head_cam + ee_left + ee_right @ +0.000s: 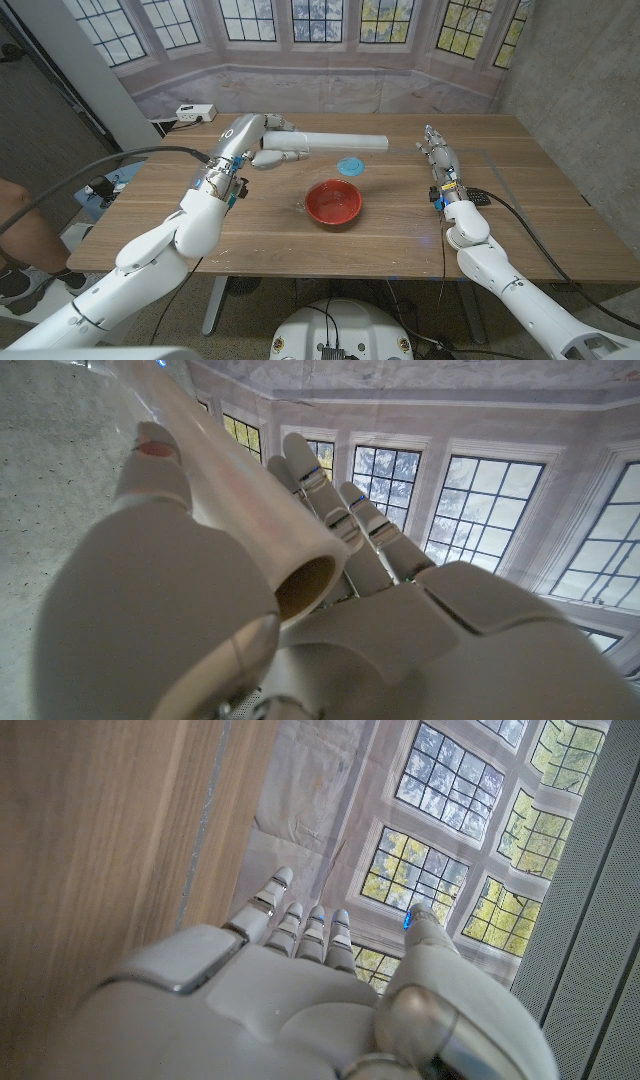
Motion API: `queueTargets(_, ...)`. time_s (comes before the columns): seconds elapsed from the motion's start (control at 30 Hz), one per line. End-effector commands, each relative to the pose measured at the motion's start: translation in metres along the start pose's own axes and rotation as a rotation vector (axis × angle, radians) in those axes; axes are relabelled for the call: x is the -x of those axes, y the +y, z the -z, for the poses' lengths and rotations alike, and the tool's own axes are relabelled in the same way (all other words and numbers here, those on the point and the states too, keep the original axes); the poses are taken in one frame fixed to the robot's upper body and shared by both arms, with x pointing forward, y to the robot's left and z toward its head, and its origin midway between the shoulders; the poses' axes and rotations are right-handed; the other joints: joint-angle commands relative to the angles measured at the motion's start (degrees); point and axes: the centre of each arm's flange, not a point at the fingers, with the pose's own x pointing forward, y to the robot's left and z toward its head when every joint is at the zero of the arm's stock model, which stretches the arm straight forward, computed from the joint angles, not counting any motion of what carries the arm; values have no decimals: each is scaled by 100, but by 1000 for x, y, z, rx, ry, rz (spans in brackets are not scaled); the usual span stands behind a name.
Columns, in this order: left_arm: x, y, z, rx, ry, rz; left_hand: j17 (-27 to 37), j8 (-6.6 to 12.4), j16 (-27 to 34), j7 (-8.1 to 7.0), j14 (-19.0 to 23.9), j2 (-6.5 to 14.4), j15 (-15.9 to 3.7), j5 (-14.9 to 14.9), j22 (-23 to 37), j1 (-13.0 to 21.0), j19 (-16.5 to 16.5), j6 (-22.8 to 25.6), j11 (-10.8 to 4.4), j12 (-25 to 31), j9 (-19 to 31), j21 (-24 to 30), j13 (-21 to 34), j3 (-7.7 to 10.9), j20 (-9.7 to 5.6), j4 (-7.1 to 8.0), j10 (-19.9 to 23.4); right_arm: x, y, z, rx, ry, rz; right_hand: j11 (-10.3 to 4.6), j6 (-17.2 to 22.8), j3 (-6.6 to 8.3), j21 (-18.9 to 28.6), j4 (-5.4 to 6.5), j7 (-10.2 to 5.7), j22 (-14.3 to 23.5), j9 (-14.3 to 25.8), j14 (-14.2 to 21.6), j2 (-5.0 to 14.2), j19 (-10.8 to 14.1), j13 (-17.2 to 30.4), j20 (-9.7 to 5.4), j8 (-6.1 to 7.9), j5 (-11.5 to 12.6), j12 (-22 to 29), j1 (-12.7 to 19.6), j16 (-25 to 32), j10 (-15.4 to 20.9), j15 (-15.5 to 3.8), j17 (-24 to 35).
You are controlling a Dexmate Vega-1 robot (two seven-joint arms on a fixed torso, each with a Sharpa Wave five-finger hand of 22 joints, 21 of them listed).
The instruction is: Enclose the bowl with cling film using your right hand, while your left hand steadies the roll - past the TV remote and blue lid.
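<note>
Behind the red bowl [333, 203], my left hand [262, 143] grips the cling film roll [335, 142], long axis pointing toward my right hand [436, 152]; right fingers apart, empty, nearer the roll's free end.

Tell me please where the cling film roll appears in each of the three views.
Head view: cling film roll lies level above the table, held at one end by the left hand.
Left wrist view: roll runs diagonally between the fingers.
Right wrist view: not in it.
Shared landmark: the windows.
</note>
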Motion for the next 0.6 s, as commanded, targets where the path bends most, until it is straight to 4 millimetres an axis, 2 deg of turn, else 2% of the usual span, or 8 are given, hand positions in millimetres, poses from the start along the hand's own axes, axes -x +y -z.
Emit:
queueTargets(0.03, 1, -1, -9, 50, -25, 6, 17, 26, -22, 35, 18, 1476, 6, 52, 25, 1422, -38, 20, 24, -28, 33, -12, 37, -41, 10, 7, 53, 3, 2, -3, 6, -12, 5, -24, 26, -8, 18, 7, 16, 23, 21, 42, 11, 32, 11, 17, 18, 16, 21, 47, 21, 6, -242, 15)
queueTargets(0.6, -8, -19, -23, 185, -65, 30, 26, 35, -26, 57, 20, 1499, 6, 58, 25, 1418, -37, 19, 39, -60, 35, -7, 65, -69, 17, 4, 72, 6, -1, -8, 16, -18, 25, -23, 18, -8, 20, 7, 18, 23, 22, 43, 12, 39, 11, 17, 17, 16, 21, 51, 21, 2, -236, 15)
